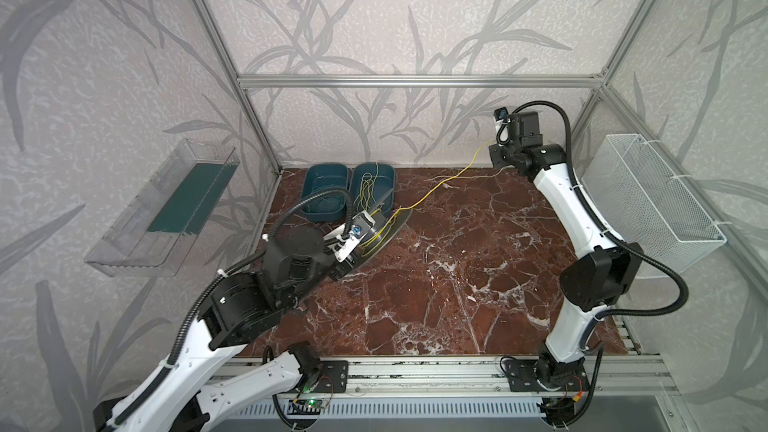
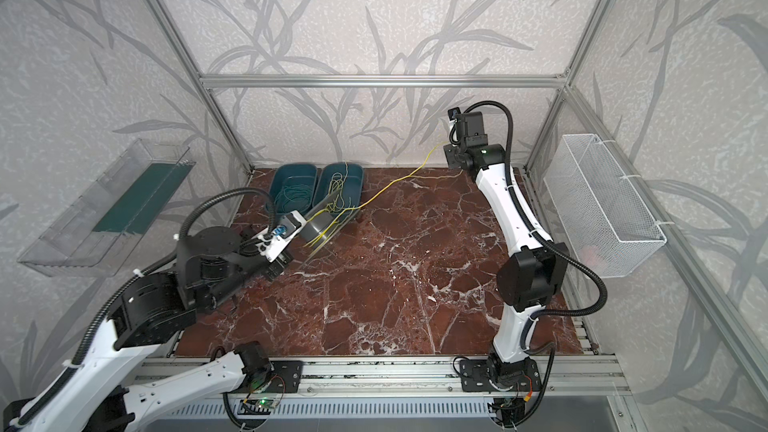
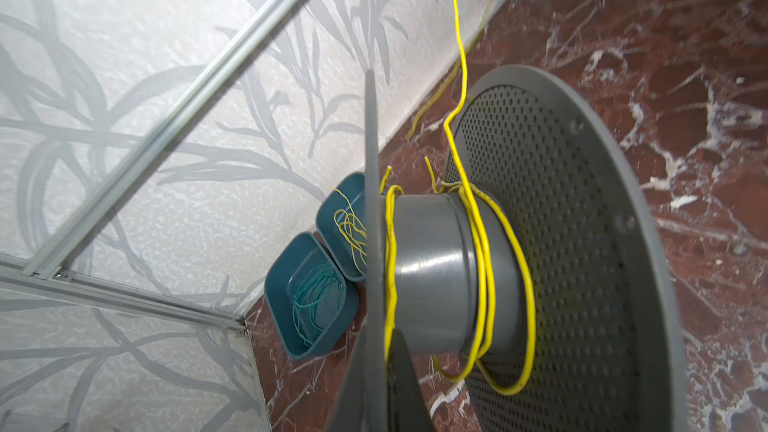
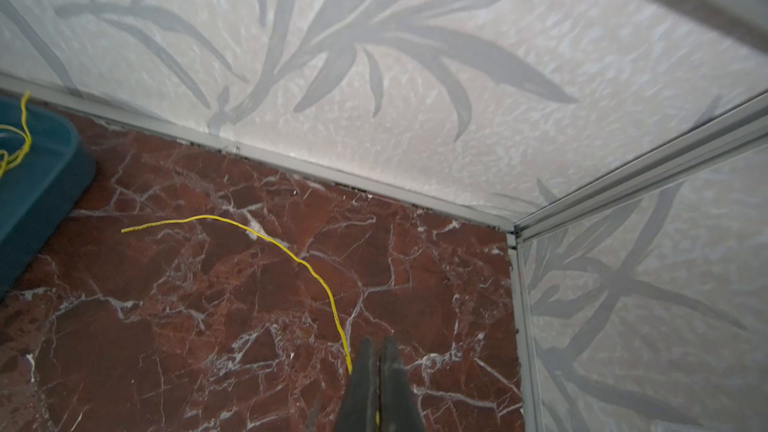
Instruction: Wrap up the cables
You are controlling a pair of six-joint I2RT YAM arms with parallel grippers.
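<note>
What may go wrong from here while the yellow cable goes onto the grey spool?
1. Turns of the yellow cable hang loose around the hub of the spool, so they may slip off or tangle.
2. The right gripper pinches only this thin strand, so a strong pull may free it.

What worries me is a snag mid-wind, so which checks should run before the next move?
1. Hold of right gripper on yellow cable: ok, pinched between shut fingers.
2. Hold of left gripper on spool: ok, clamped on its near flange.
3. Windings snug on hub: not ok, loops sag below it.
4. Span from spool to right gripper unobstructed: ok in both top views.
5. Loose cables in teal bin clear of spool: cannot tell, the flange hides some.
</note>
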